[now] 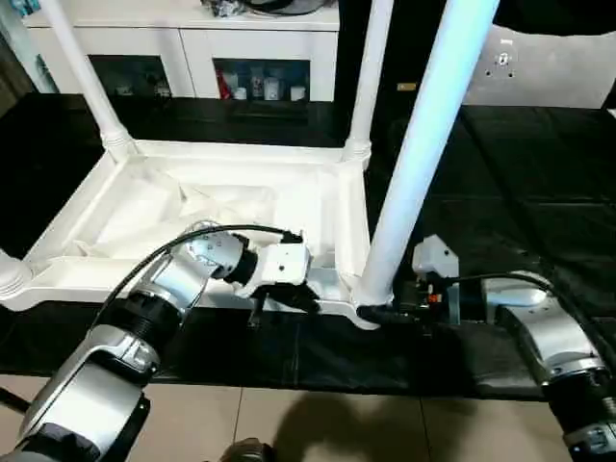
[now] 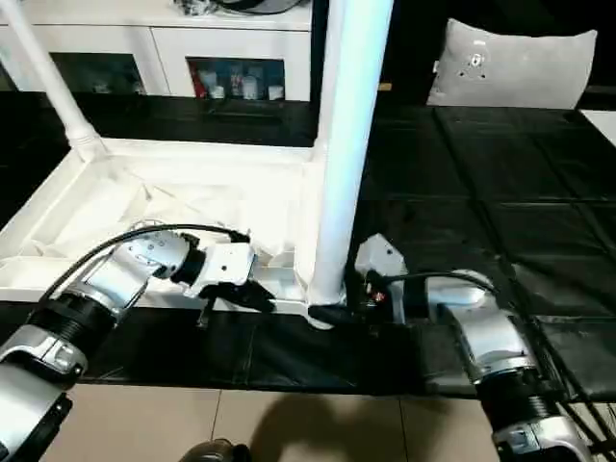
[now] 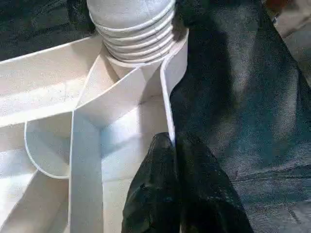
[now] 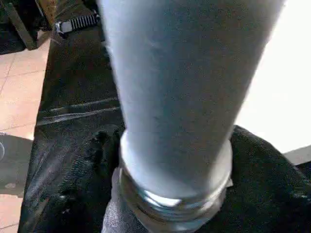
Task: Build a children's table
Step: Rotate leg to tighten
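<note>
Nearly done: three legs seated in upturned table top [image 1: 231, 207], fourth leg [image 1: 423, 164] at near corner socket, straddled by spread right gripper [image 1: 385, 313]; left gripper [image 1: 289, 298] pressed together on rim.

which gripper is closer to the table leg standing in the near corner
Right. The right gripper sits at the base of that leg, fingers on either side. The left gripper is shut at the table's near rim, off to the side.

Your white table top [image 1: 192, 207] lies upside down, ribs up, on the black mat; legs [image 1: 423, 144] stand upright in its corner sockets.
</note>
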